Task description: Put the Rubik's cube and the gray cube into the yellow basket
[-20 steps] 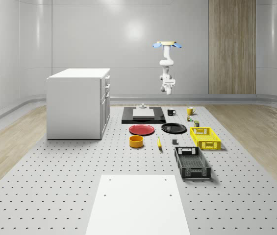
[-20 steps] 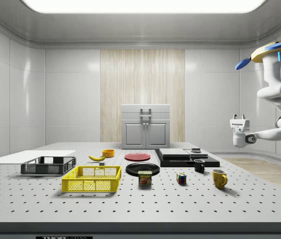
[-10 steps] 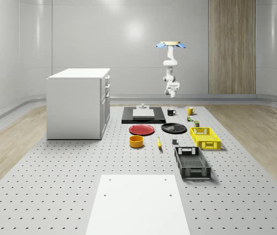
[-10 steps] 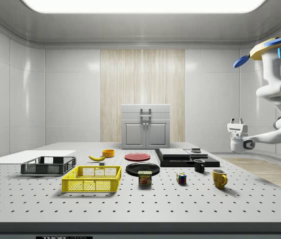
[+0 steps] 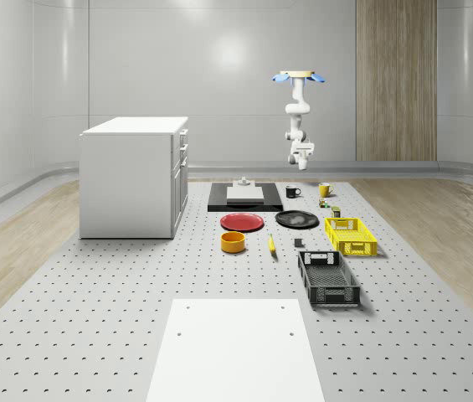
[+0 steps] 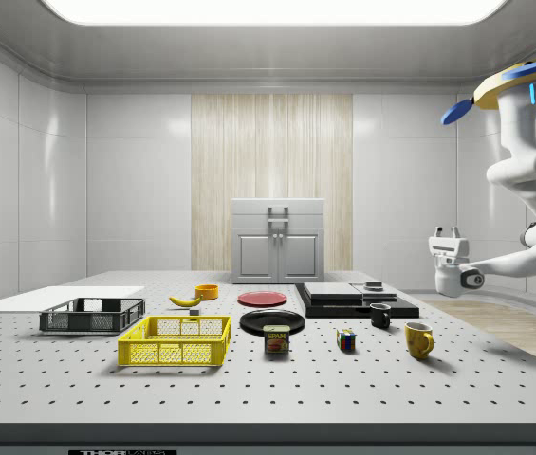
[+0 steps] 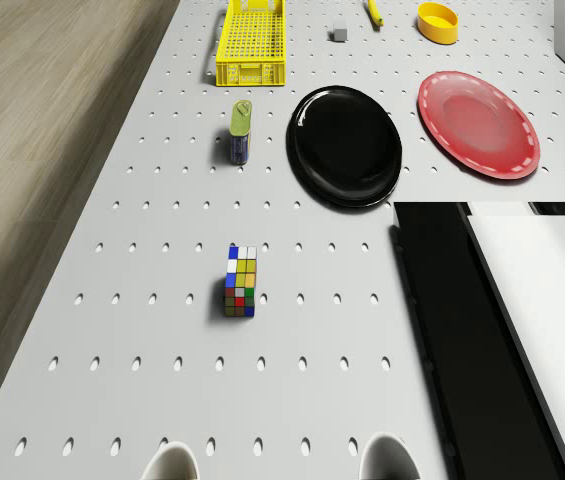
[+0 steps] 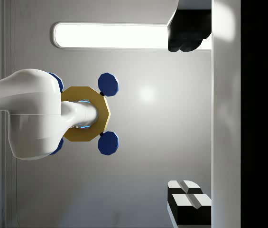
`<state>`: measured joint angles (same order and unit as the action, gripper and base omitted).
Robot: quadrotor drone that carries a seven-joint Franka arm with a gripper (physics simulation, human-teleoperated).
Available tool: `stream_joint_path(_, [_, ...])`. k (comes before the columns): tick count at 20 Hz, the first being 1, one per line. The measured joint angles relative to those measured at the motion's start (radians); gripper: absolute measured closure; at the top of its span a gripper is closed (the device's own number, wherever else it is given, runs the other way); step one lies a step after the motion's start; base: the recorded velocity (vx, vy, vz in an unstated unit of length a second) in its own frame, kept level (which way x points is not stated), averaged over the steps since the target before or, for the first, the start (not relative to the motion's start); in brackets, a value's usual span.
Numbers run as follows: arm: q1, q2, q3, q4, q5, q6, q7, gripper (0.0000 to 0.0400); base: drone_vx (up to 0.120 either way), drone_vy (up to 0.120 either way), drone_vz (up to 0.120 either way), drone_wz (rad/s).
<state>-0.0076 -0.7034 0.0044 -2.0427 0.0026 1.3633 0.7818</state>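
Side view: quadrotor drone [image 6: 519,83] seen hovering high past perforated grey table's [image 6: 249,389] far end. White two-finger gripper [image 6: 447,230] turned upward, well above table, fingers spread, nothing held. Multicoloured Rubik's cube [image 6: 346,340] lying near that far end, between black mug [image 6: 379,316] and spam tin [image 6: 276,339]. Small gray cube [image 5: 298,243] placed mid-table, beside yellow mesh basket [image 6: 175,341] at table's side edge. Both cubes outside basket; approach judged underway. Next: gripper to be pointed down and lowered over Rubik's cube.
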Motion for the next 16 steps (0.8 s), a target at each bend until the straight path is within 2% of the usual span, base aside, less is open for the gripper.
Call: stream_joint_path(16, [-0.002, -0.008, 0.004, -0.006, -0.003, 0.011, 0.0, 0.0, 0.12, 0.12, 0.0, 0.0])
